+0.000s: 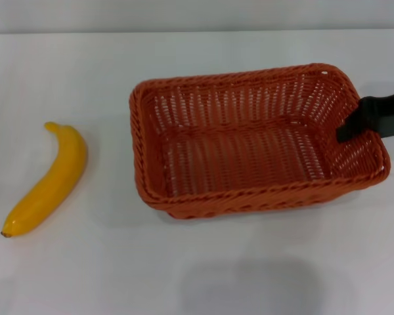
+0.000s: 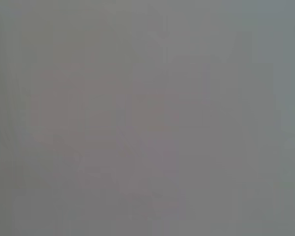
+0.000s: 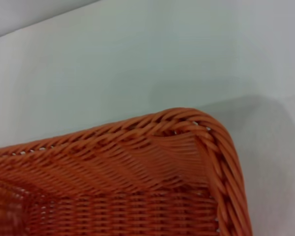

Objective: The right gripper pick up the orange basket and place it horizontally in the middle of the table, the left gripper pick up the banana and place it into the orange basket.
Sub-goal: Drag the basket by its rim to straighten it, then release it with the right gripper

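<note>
The orange basket (image 1: pixel 249 147) lies lengthwise on the white table (image 1: pixel 203 59), a little right of centre, and holds nothing. My right gripper (image 1: pixel 356 126) comes in from the right edge of the head view. Its black claw reaches over the basket's right rim, with one finger (image 1: pixel 349 130) inside against the wall, closed on the rim. The right wrist view looks down on a corner of the basket (image 3: pixel 137 167) with the table (image 3: pixel 113 64) beyond it. The yellow banana (image 1: pixel 49 182) lies at the left, well apart from the basket. My left gripper is out of view.
The left wrist view is a blank grey field with no object to make out. Bare white tabletop runs between the banana and the basket and along the front edge, where a soft shadow (image 1: pixel 249 285) falls.
</note>
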Motion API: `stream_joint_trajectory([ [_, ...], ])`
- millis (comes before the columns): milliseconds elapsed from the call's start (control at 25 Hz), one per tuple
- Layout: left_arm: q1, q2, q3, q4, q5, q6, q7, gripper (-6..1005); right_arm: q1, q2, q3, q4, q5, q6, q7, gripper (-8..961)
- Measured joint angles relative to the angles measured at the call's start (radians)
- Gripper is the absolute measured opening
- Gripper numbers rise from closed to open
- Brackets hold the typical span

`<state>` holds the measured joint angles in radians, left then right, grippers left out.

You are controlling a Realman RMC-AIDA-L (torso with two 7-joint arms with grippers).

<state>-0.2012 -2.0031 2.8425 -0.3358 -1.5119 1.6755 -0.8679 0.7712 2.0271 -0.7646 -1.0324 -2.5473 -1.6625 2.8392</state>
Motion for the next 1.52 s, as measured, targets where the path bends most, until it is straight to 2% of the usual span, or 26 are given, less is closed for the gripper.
stream_joint_trajectory([
  [160, -0.004, 0.000, 0.000, 0.000, 0.000, -0.002, 0.000, 751, -0.051, -0.001, -0.004, -0.003, 0.035, 0.020, 0.000, 118],
  [360, -0.011, 0.000, 0.000, 0.000, -0.001, -0.002, 0.000, 750, -0.096, -0.005, -0.065, -0.005, 0.076, 0.039, 0.000, 118],
  [720, -0.023, 0.000, 0.000, 0.000, 0.010, -0.005, 0.003, 748, -0.107, -0.010, -0.103, 0.011, 0.157, 0.026, -0.001, 119],
  [960, -0.024, -0.004, 0.000, -0.005, 0.010, -0.004, 0.002, 747, -0.117, -0.015, -0.104, 0.012, 0.165, 0.019, -0.009, 321],
  [1160, -0.024, -0.008, 0.000, -0.007, 0.006, -0.003, 0.004, 747, -0.120, -0.018, -0.096, 0.012, 0.170, -0.025, -0.020, 441],
  [1520, -0.031, -0.014, -0.004, -0.008, 0.004, -0.003, 0.002, 745, -0.139, -0.017, -0.103, 0.006, 0.220, -0.107, -0.028, 449],
])
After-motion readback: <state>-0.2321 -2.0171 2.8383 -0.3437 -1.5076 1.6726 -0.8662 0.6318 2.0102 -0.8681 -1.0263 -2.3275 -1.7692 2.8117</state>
